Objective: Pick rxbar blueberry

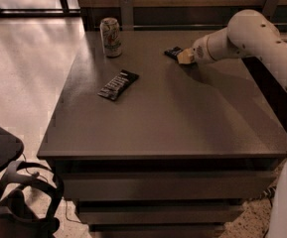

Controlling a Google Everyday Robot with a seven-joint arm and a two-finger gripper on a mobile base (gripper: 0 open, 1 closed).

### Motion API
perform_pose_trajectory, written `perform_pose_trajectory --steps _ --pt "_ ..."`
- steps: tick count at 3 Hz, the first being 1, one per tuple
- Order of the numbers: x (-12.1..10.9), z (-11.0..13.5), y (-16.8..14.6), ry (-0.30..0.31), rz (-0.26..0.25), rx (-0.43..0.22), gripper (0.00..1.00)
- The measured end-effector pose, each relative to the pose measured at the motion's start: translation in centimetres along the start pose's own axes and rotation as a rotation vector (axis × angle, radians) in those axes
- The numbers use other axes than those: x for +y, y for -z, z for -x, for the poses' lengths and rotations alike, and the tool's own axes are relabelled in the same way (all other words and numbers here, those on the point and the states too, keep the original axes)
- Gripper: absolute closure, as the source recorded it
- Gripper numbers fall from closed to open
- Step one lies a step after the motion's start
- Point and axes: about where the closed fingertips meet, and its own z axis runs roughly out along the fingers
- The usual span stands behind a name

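Note:
The rxbar blueberry [172,51], a small dark flat bar, lies at the far side of the grey table [173,123], right of centre. My gripper [185,57] is at the bar's right end, low over the table and touching or almost touching it. The white arm [252,33] reaches in from the right. Part of the bar is hidden behind the gripper.
A longer black bar wrapper with white lettering [117,84] lies left of centre. A drink can [111,37] stands upright at the far left corner. Drawers sit under the table front. A black chair and a headset lie on the floor at the lower left.

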Motion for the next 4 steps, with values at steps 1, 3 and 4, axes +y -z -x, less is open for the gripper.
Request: perform_pose_trajectory --steps 1,3,4 --pt "0.0 0.1 0.1 0.000 0.000 0.000 1.00" --pt "-0.4 1.6 2.6 0.016 -0.029 -0.041 1.00" --pt "-0.8 3.8 6.1 0.043 -0.062 -0.104 1.00"
